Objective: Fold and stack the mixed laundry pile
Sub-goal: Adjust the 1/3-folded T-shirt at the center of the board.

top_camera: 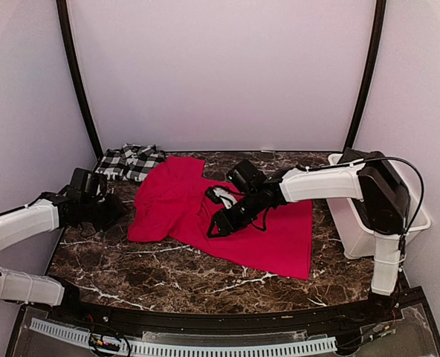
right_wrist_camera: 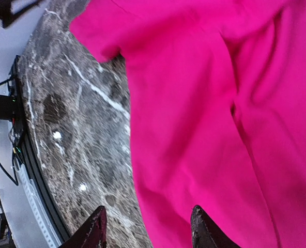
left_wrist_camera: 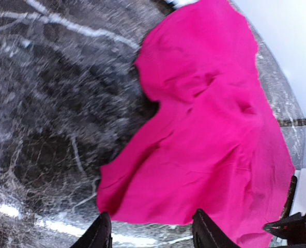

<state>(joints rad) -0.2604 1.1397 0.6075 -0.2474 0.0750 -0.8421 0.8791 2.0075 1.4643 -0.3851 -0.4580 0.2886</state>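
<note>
Creasing could be caused if the red garment [top_camera: 279, 238] on the desk [top_camera: 131, 260] is pinched unevenly by the left pincer [left_wrist_camera: 152, 233] and right pincer [right_wrist_camera: 148, 227], both seen half open, empty.

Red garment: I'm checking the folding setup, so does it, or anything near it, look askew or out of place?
Yes. The red garment lies wrinkled and slanted across the table, not folded flat. The checked garment is bunched in the far left corner, not stacked.
</note>
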